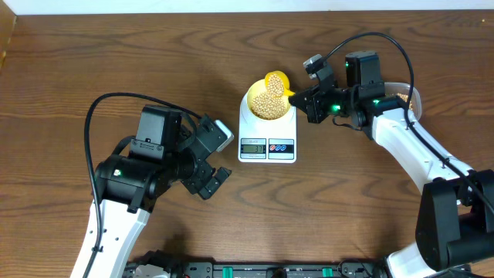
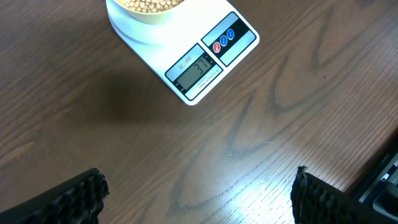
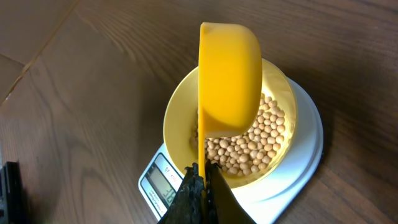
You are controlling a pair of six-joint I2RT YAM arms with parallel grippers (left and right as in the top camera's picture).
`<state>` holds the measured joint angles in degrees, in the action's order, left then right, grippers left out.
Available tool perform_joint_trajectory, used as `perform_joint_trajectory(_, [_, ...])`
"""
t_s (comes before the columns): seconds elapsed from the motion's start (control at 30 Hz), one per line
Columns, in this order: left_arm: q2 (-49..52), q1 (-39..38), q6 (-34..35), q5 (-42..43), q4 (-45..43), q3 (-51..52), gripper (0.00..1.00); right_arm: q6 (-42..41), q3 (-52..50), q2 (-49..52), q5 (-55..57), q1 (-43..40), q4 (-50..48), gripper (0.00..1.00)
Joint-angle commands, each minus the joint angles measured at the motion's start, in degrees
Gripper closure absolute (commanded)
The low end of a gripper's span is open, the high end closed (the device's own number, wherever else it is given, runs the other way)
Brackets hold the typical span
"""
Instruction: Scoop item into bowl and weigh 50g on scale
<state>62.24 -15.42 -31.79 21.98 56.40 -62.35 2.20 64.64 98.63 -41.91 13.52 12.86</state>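
Observation:
A small pale-yellow bowl full of tan beans stands on the white scale. The scale's display shows digits in the left wrist view. My right gripper is shut on the handle of a bright yellow scoop, which is tipped on its side over the bowl. My left gripper is open and empty, high over the table in front and left of the scale.
A tub with beans sits at the right behind my right arm, mostly hidden. Dark equipment runs along the table's front edge. Bare wood lies left of the scale and at the back.

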Motion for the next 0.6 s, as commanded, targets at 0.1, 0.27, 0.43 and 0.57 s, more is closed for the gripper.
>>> perform_joint_trajectory(0.1, [-0.2, 0.2, -0.6, 0.5, 0.1, -0.5, 0.03, 1.2, 0.1, 0.2, -1.1, -0.3, 0.2, 0.99])
perform_joint_trajectory(0.27, [-0.2, 0.2, -0.6, 0.5, 0.1, -0.5, 0.03, -0.3, 0.1, 0.2, -3.7, -0.3, 0.2, 0.99])
perform_joint_trajectory(0.43, [-0.2, 0.2, -0.6, 0.5, 0.1, -0.5, 0.03, -2.6, 0.1, 0.2, -4.1, -0.4, 0.2, 0.99])
perform_joint_trajectory(0.57, [-0.2, 0.2, -0.6, 0.5, 0.1, -0.5, 0.03, -2.6, 0.1, 0.2, -6.5, -0.5, 0.2, 0.99])
